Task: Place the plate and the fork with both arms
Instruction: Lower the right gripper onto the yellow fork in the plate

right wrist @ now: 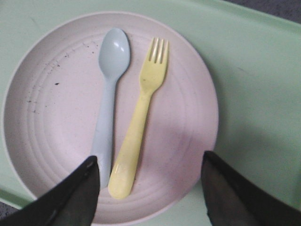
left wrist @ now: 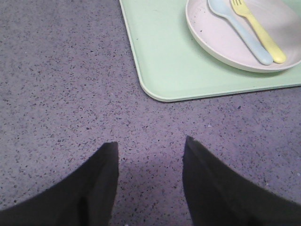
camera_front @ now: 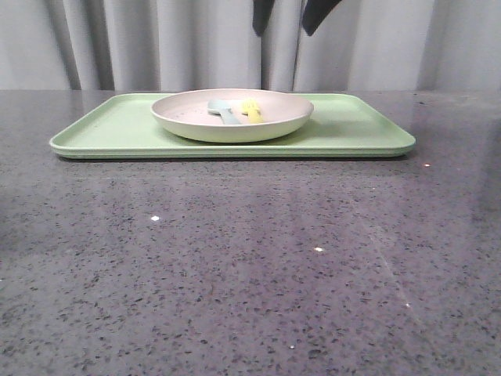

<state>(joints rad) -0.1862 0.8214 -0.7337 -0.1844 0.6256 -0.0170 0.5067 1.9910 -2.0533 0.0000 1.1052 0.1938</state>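
The cream-white plate [camera_front: 235, 127] sits in the middle of a light-green tray [camera_front: 352, 129]. The yellow fork [camera_front: 252, 110] lies inside the plate, beside a pale blue spoon [camera_front: 223, 110]. My right gripper [camera_front: 285, 31] hangs open high above the plate. In the right wrist view its open jaws [right wrist: 149, 156] straddle the handle end of the fork [right wrist: 141, 117] without touching it, over the plate [right wrist: 56, 108]. My left gripper [left wrist: 150, 141] is open and empty over bare table, off the tray's corner [left wrist: 164, 61]. The plate [left wrist: 202, 37] and fork [left wrist: 258, 28] show beyond it.
The tray rests on a dark speckled stone table [camera_front: 235, 258], towards the back. The spoon [right wrist: 108, 108] lies parallel to the fork, close to one right finger. A grey curtain [camera_front: 117, 39] hangs behind the table.
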